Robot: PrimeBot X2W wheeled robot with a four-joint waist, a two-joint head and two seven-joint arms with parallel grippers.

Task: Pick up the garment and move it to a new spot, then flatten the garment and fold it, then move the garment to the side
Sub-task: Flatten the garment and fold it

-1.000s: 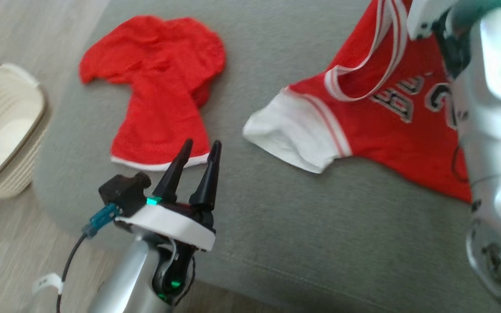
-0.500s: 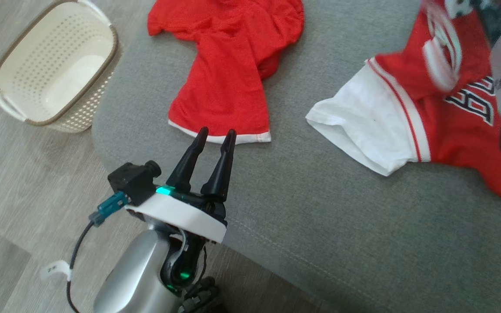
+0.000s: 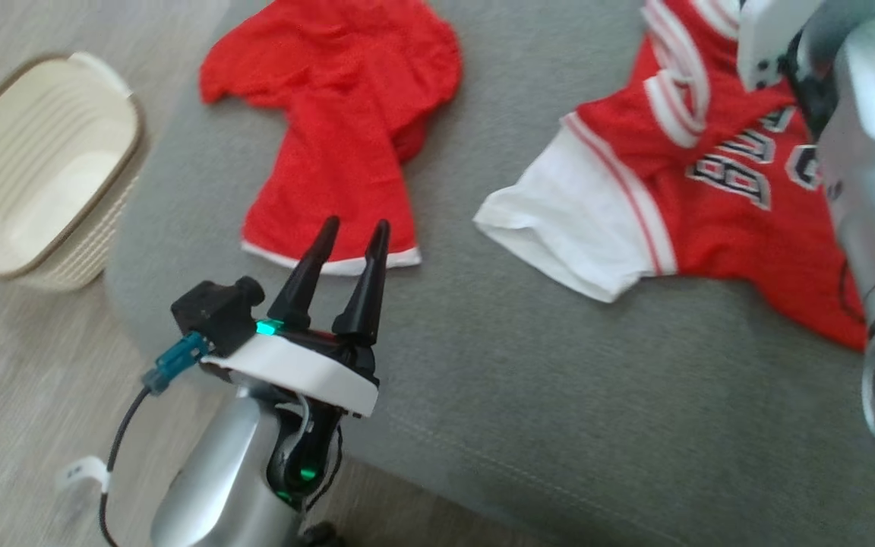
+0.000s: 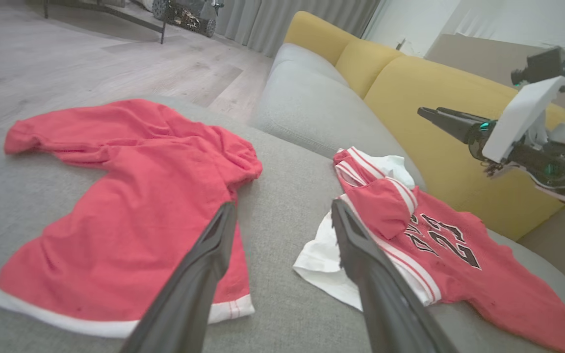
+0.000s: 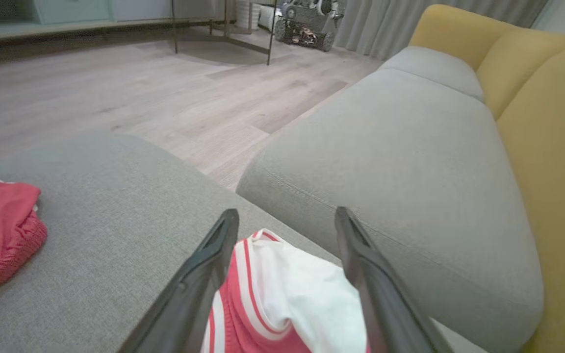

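Jersey [image 3: 718, 220], red with white trim and dark lettering, lies rumpled on the grey cushion [image 3: 529, 395], right of centre in the head view; shoulder straps bunched over the chest, white end turned out toward the left. Right gripper [image 5: 286, 212] hangs above the strap end, jaws spread wide, nothing in them. Left gripper [image 3: 355, 224] hovers low at the front left, also wide open and empty, tips pointing at the hem of a plain red shirt [image 3: 331, 129]. Step in hand looks like flattening: best to pinch one strap and the opposite hem corner, pull apart low over the fabric, and unroll the folded-over top before any fold. Right forearm hides the jersey's far side in the head view, so that corner is unchecked. Open grey room lies in front, toward the robot; the red shirt is near on the left; the cushion's rounded left edge drops to the floor [image 3: 12, 395] beside a basket [image 3: 42, 144].
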